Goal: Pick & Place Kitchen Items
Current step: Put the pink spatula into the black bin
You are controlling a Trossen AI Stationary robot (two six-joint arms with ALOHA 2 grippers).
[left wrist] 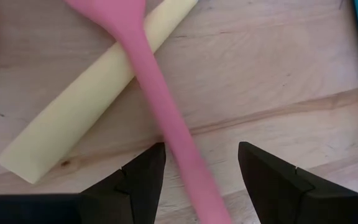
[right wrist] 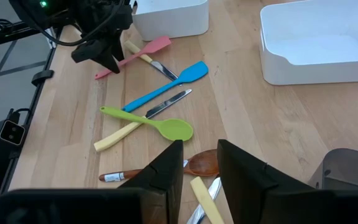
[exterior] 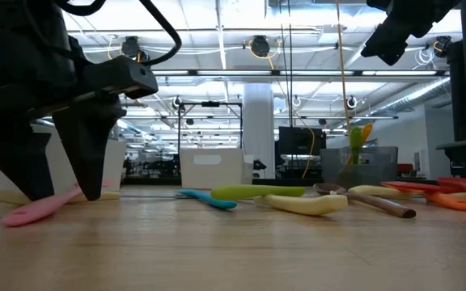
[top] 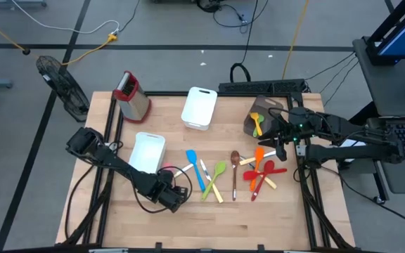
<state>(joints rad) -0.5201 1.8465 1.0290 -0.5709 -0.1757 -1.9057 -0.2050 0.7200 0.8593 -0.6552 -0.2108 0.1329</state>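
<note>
Left gripper is down on the worktop, fingers spread astride the pink spatula. Right gripper hovers released over the spoons.

On the pale wooden bench you have a pink spatula lying across a cream-yellow handle. You also have a blue spatula, a lime-green spoon, a brown wooden spoon and red and orange utensils. The two trays are white, the grater is silver with a red top, and both grippers are black.
</note>
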